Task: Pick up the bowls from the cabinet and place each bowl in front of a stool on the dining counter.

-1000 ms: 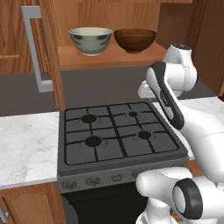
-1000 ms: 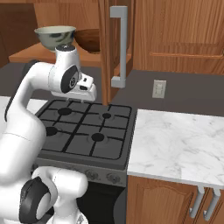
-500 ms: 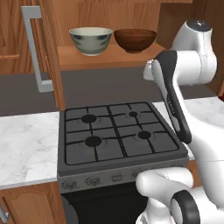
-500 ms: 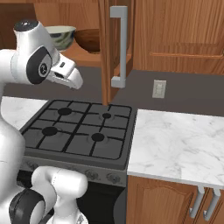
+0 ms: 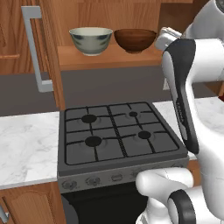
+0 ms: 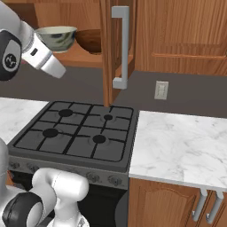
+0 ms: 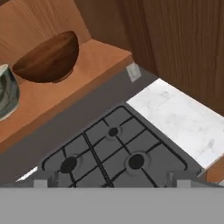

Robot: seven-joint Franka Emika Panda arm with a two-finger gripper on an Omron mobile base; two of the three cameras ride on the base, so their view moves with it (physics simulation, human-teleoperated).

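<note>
Your gripper [image 7: 112, 183] stands with its jaws spread wide and nothing between them; in the hand view its two pale grey fingertips [image 7: 41, 183] rise at the lower edge, one to each side, above the stove [image 7: 114, 153]. Taking the stove as your landmark, the hand looks down on its black burner grates, and the arm [image 5: 183, 83] rises at the stove's right side in the left base view, its wrist raised to the level of the cabinet shelf. Directly above and behind the stove you see the cabinet [image 5: 109, 56] standing open, its plain wooden shelf carrying both bowls side by side, close together. The dark brown bowl [image 5: 134, 40] sits upright on the shelf, nearer your wrist; the pale cream-green bowl [image 5: 91, 40] sits upright on its far side, toward the cabinet door [image 5: 46, 52]. That door swings out over the stove's left rear corner, its long grey bar handle [image 5: 35, 52] facing outward. White marble worktops [image 6: 181, 146] flank the stove on both sides, and a small wall outlet [image 6: 161, 90] shows on the dark backsplash behind the right one.
</note>
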